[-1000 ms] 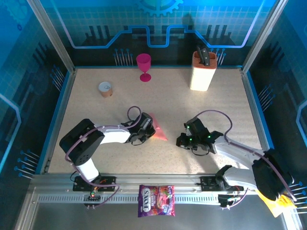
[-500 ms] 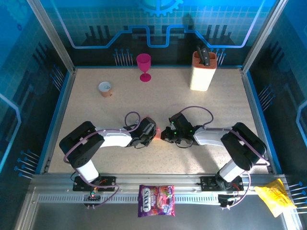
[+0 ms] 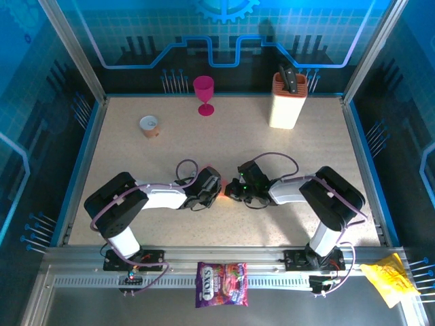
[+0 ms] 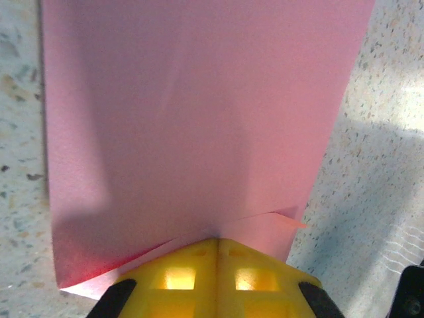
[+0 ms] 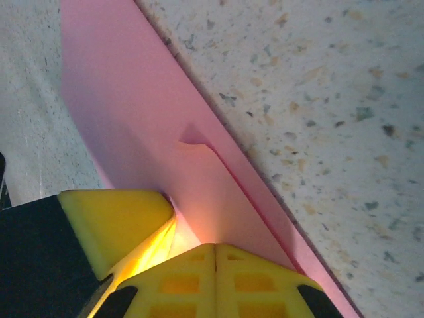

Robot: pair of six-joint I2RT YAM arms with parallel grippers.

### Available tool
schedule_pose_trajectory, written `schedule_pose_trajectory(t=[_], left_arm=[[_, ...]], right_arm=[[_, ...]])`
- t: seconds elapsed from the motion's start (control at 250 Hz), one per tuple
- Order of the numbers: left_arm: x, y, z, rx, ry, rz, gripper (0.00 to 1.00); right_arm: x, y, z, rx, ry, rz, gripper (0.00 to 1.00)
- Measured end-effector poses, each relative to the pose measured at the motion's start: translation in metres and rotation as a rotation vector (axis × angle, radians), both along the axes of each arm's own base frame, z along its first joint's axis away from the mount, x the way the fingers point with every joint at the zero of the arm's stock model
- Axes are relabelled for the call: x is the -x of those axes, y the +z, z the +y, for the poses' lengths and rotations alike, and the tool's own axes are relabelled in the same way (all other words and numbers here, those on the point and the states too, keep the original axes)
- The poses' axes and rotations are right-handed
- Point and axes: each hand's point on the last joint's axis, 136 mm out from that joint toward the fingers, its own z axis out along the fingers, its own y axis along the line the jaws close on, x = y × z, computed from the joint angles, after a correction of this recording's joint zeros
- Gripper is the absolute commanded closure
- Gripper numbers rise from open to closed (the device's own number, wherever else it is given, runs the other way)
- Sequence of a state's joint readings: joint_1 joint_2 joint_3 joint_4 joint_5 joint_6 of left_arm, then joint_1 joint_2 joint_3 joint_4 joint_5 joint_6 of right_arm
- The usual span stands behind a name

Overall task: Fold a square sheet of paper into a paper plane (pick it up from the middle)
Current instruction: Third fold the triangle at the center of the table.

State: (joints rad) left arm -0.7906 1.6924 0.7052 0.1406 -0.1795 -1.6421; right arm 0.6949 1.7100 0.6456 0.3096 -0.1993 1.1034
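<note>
Paper [image 4: 199, 119] starts right under the clenched tips of your left gripper [image 4: 217, 242] and runs flat ahead of them. Your right gripper [image 5: 215, 246], clenched too and gripping nothing, presses the strip just beside them. Drag either tip unevenly and the small raised flap [image 5: 195, 142] ahead could buckle, skewing the crease.

One each: salmon-pink paper sheet [image 4: 199, 99], magenta plastic goblet [image 3: 203, 92], cream knife block [image 3: 285, 105], small tan cup [image 3: 149, 125], purple candy bag [image 3: 221, 284], yellow crumpled wrapper [image 3: 389, 282].
</note>
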Motion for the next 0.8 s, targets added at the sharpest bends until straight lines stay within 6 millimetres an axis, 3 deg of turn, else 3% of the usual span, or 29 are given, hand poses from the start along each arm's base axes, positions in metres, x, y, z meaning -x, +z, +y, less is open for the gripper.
schedule_pose_trajectory(t=[0.583,0.803], left_arm=[[-0.002,0.000,-0.010,0.062,0.011,-0.015,1.00],[-0.002,0.000,-0.011,0.068,0.009,-0.019,1.00]], right_arm=[[0.005,-0.002,-0.064,0.065,-0.163,0.077,1.00],[0.009,0.000,-0.099,0.114,-0.236,0.116,1.00]])
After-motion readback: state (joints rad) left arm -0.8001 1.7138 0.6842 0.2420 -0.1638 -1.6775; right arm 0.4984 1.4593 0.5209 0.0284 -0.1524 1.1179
